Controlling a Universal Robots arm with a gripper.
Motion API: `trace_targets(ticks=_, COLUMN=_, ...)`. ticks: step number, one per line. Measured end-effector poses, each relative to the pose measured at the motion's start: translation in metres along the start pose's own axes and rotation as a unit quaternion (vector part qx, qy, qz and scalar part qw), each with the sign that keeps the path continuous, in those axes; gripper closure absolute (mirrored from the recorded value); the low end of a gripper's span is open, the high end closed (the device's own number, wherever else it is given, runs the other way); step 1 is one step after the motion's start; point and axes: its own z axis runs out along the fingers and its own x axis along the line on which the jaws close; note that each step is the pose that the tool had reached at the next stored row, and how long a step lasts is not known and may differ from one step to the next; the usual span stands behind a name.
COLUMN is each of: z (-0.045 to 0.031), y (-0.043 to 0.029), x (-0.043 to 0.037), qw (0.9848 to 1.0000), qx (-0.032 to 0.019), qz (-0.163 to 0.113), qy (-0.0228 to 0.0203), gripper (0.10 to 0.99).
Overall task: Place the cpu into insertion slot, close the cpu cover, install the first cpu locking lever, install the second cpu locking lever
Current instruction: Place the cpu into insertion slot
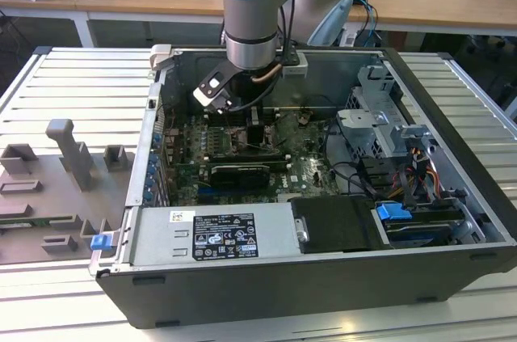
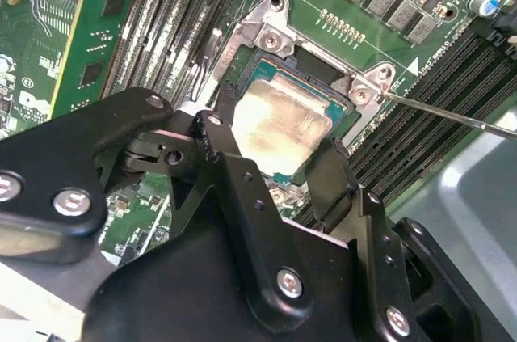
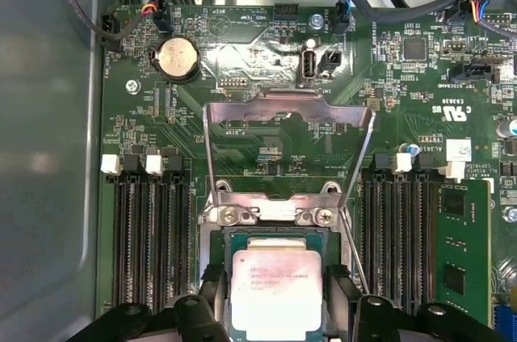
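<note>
The cpu [image 2: 279, 120] [image 3: 276, 297], a pale silvery square, lies level within the insertion slot [image 2: 271, 35] [image 3: 275, 214], whose silvery rim sits on the green board. My gripper [image 2: 276, 141] [image 3: 276, 287] straddles it, and the black fingers [image 2: 220, 136] stand open at two opposite edges of the chip. The cpu cover [image 3: 291, 111] is swung up and open beyond the slot. A thin wire locking lever [image 2: 452, 114] [image 3: 354, 249] stands free beside the socket. In the exterior view the arm [image 1: 252, 27] reaches down into the open computer case [image 1: 266, 301].
Long memory slots [image 3: 149, 237] flank the socket on both sides, and one holds a green memory stick [image 2: 89, 43] [image 3: 460, 237]. A coin battery [image 3: 176, 59] and cables lie past the cover. The case also holds a black card [image 1: 238, 174], a power supply [image 1: 214, 233] and a drive cage [image 1: 380, 116].
</note>
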Motion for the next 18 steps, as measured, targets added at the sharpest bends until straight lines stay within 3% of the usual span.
trace_targets(ticks=4, z=-0.0018, y=0.0001, x=0.0005, qw=1.0000, qx=0.0001, qz=0.001, qy=-0.0001, gripper=0.471)
trace_targets(ticks=11, z=-0.0144, y=0.0009, x=0.0004, qw=1.0000, qx=0.0000, qz=0.001, qy=-0.0017, gripper=0.486)
trace_targets(ticks=13, z=-0.0152, y=0.0010, x=0.0005, qw=1.0000, qx=0.0000, qz=0.001, qy=-0.0021, gripper=0.616)
trace_targets(ticks=14, z=-0.0154, y=0.0010, x=0.0004, qw=1.0000, qx=0.0000, qz=0.001, qy=-0.0025, gripper=0.616)
trace_targets(ticks=15, z=-0.0157, y=0.0010, x=0.0003, qw=1.0000, qx=0.0000, qz=0.001, qy=-0.0032, gripper=0.733)
trace_targets(ticks=16, z=-0.0158, y=0.0010, x=0.0002, qw=1.0000, qx=0.0001, qz=0.001, qy=-0.0035, gripper=0.733)
trace_targets(ticks=18, z=-0.0159, y=0.0010, x=0.0002, qw=1.0000, qx=0.0000, qz=0.001, qy=-0.0037, gripper=0.855)
